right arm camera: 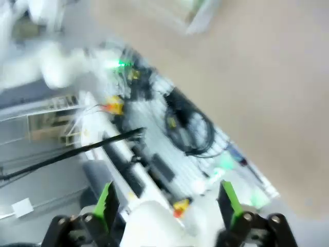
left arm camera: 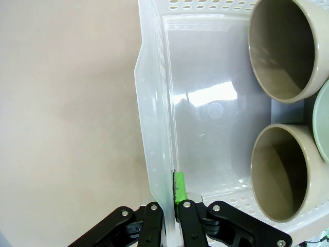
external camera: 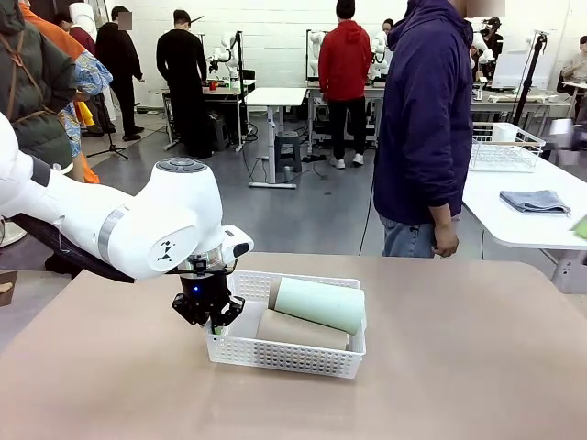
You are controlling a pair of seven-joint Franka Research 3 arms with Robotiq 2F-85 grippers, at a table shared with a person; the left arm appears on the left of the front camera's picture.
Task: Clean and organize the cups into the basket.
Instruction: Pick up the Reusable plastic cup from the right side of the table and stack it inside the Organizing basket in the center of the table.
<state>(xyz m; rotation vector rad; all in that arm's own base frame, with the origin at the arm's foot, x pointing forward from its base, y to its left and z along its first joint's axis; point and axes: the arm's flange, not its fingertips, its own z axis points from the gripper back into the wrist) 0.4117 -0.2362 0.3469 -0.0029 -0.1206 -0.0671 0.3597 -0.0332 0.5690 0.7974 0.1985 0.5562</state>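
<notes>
Down at the table, the left gripper (left arm camera: 169, 213) is pinching its fingers tight on the left end wall of the white lattice basket (external camera: 275, 353), one green pad (left arm camera: 179, 186) sitting inside the wall and the other finger outside. Inside the basket, two beige tumblers (left arm camera: 280, 49) are lying on their sides with a mint green tumbler (external camera: 319, 303) resting on top of them. Meanwhile the right gripper (right arm camera: 167, 203) is moving, spread wide and empty, pointing at blurred cables and equipment beside the tan table (external camera: 459, 385), while a person in a dark purple hoodie (external camera: 425, 119) is standing at the far side.
</notes>
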